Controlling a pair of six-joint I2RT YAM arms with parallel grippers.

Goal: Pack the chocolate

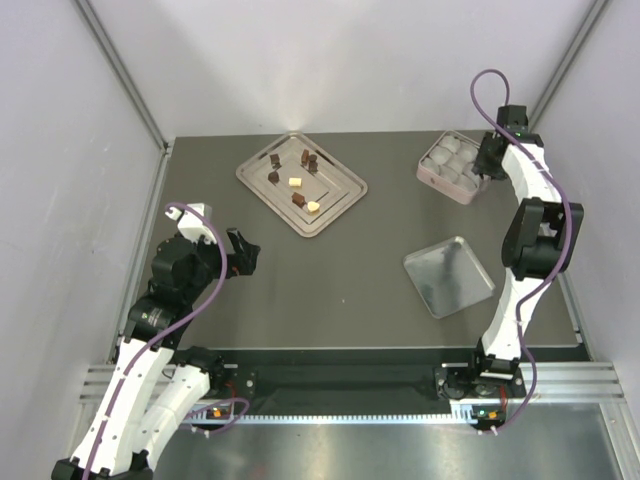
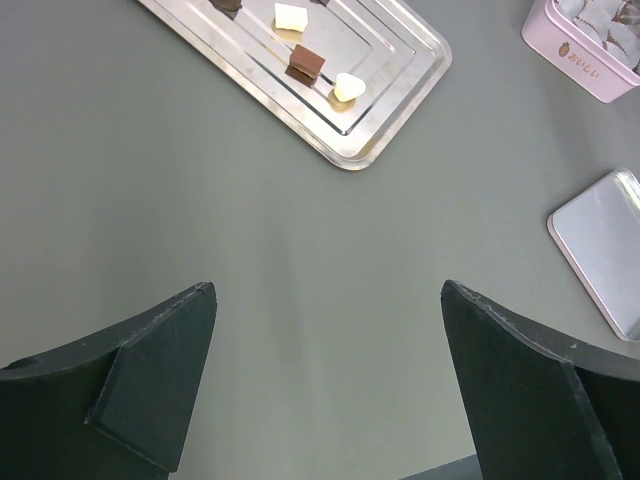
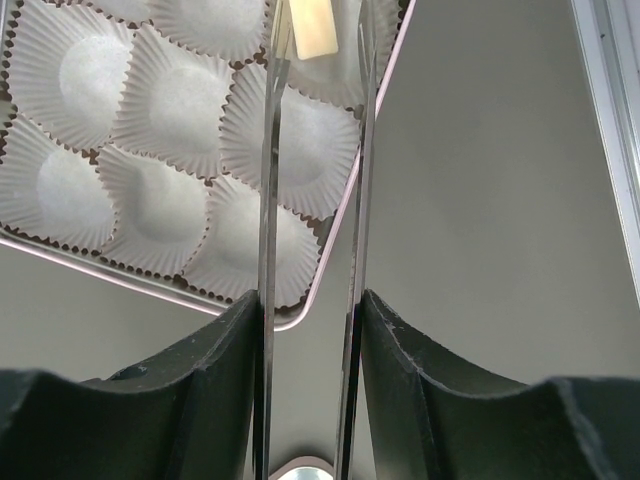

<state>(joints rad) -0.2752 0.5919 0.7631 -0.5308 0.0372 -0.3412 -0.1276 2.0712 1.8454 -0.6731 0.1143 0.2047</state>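
Several tiny chocolate pieces, dark brown [image 1: 298, 199] and pale cream [image 1: 313, 207], lie on a silver tray [image 1: 340, 192] at the back centre. The left wrist view shows a dark piece [image 2: 306, 64] and a cream piece [image 2: 348, 88] there. My right gripper [image 1: 490, 155] is over the pink box [image 1: 452, 165]. In its wrist view this gripper [image 3: 312, 295] holds metal tongs [image 3: 268, 200]. The tong tips are open around a cream chocolate piece [image 3: 312, 28] in a white paper cup [image 3: 300, 130]. My left gripper [image 2: 328, 290] is open and empty over bare table.
The pink box's rim [image 3: 330, 260] encloses several empty white paper cups [image 3: 170, 100]. A silver lid [image 1: 448, 275] lies flat at centre right and shows in the left wrist view [image 2: 605, 245]. White walls enclose the grey table.
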